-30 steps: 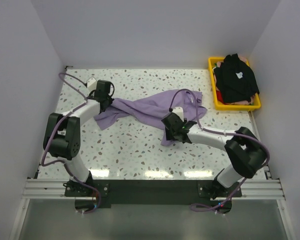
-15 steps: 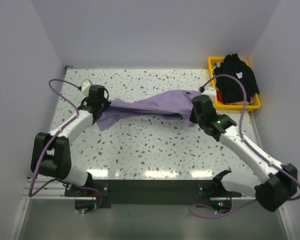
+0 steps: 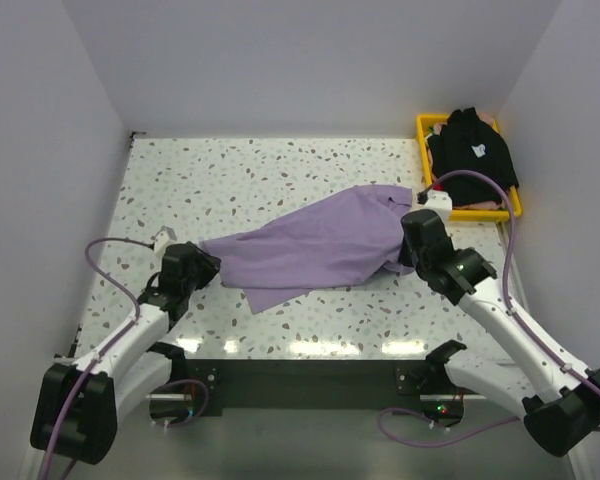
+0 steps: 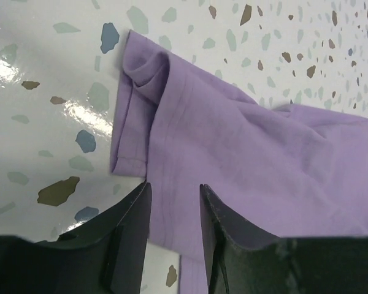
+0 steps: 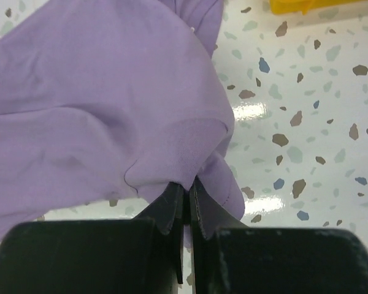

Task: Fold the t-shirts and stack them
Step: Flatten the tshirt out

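Note:
The lavender t-shirt lies stretched across the middle of the table, left to right. My left gripper sits at its left end. In the left wrist view this gripper is open, its fingers straddling the shirt's hem, which rests flat on the table. My right gripper is at the shirt's right end. In the right wrist view it is shut on a bunched fold of the lavender cloth. The black t-shirt with a small white mark is heaped in the basket.
The yellow basket stands at the back right corner, near the right wall, with other clothes under the black shirt. White walls close in the table on three sides. Purple cables loop beside both arms.
The left arm has drawn the lavender shirt toward the near edge and spread it wider. The left gripper has opened and let go of its end; the right gripper has shut on the cloth.

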Controlling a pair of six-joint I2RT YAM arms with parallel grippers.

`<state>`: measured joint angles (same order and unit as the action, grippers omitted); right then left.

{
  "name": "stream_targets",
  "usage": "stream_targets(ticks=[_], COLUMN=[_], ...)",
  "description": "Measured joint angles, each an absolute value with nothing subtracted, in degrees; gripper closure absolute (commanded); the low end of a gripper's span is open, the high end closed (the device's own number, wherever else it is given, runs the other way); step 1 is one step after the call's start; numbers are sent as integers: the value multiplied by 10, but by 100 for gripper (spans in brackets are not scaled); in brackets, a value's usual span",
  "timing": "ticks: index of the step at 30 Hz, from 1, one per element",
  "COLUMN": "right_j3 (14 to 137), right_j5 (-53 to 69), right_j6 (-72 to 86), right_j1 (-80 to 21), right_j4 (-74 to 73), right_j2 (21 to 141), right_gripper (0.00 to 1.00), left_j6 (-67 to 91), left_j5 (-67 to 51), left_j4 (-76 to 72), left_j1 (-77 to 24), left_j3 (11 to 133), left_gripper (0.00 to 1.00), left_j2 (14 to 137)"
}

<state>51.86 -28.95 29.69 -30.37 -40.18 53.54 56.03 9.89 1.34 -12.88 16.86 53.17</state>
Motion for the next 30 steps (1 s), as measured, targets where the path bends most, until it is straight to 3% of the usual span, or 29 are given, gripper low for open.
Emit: stream_targets(ticks=[7, 15, 30], right_j3=[506, 505, 505], right_j5=[-288, -285, -273], right_j6=[295, 292, 284], right_j1=[-303, -303, -303], right_j4=[-396, -388, -376], right_j2=[563, 583, 588], right_gripper=[97, 96, 96], left_j6=[570, 620, 696], left_j5=[105, 169, 261], left_j4=[25, 104, 229], left_j1=[-149, -302, -486], left_j3=[183, 218, 285], left_gripper=[59, 57, 47], left_j2=[588, 593, 680])
